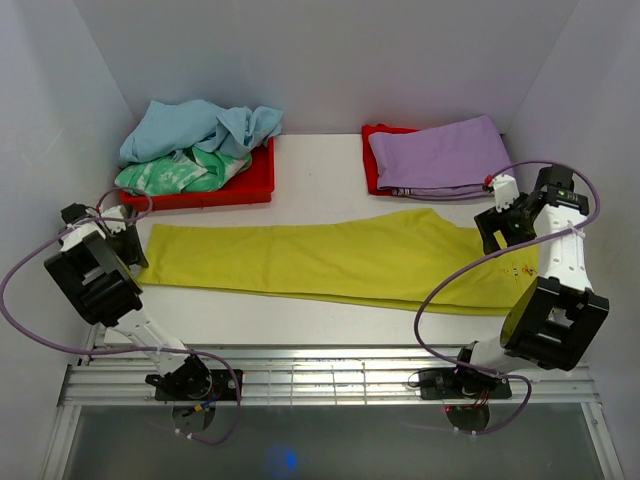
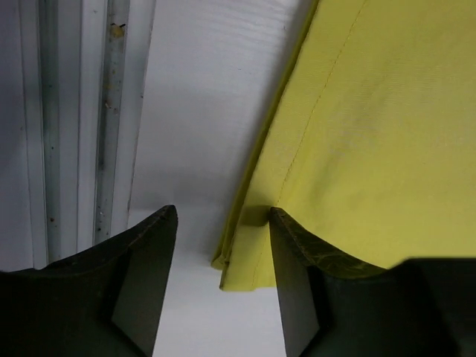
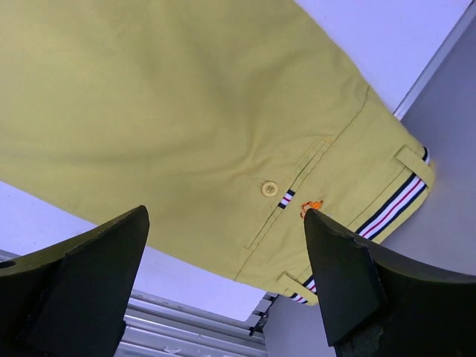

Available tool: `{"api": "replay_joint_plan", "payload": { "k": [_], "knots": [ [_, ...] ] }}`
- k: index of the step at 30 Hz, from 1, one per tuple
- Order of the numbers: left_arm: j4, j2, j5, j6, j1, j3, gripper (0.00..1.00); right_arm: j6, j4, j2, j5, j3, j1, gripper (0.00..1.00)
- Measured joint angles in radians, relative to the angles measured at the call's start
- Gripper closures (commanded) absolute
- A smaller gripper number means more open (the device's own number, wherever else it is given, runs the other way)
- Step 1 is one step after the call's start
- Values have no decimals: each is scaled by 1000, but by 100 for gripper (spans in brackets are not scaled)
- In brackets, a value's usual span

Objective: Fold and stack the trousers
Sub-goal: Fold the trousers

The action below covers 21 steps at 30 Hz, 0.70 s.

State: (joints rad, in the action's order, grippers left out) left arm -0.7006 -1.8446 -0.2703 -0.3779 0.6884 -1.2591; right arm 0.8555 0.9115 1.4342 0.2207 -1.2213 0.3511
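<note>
Left arm base [image 1: 190, 385] & right arm base [image 1: 455, 382] sit nearest, at near edge of counter [image 1: 310, 185]. Trousers [image 1: 320, 260] lie flat across it left to right: cuffs by my left claw [image 1: 125, 240], waist by my right claw [image 1: 497, 225]. Far left, red tray [image 1: 250, 188] w/ light blue garment [image 1: 200, 125] & green-patterned garment [image 1: 170, 175]; far right, lilac garment [image 1: 440, 155].

Left wrist: claw spread, cuff corner btwn fingers [image 2: 141, 275], one finger at the hem, nothing pinched.

Right wrist: claw spread wide over waist end; button [image 3: 269, 188] & striped trim [image 3: 394, 204] show btwn fingers.

Trousers [image 1: 300, 262] waist end partly hidden behind right arm [image 1: 560, 262]; red tray [image 1: 370, 168] mostly covered by lilac garment [image 1: 440, 155].
</note>
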Motion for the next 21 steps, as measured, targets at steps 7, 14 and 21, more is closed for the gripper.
{"api": "replay_joint_plan", "payload": {
  "k": [7,14,21],
  "knots": [
    [85,-1,-4,-32,-40,66,48,-41,69,57,48,-146,25,10],
    [126,23,-36,0,-83,112,91,-34,178,114,94,-192,48,10],
    [43,19,-55,40,-66,69,100,-10,225,115,106,-192,48,10]
  ]
}}
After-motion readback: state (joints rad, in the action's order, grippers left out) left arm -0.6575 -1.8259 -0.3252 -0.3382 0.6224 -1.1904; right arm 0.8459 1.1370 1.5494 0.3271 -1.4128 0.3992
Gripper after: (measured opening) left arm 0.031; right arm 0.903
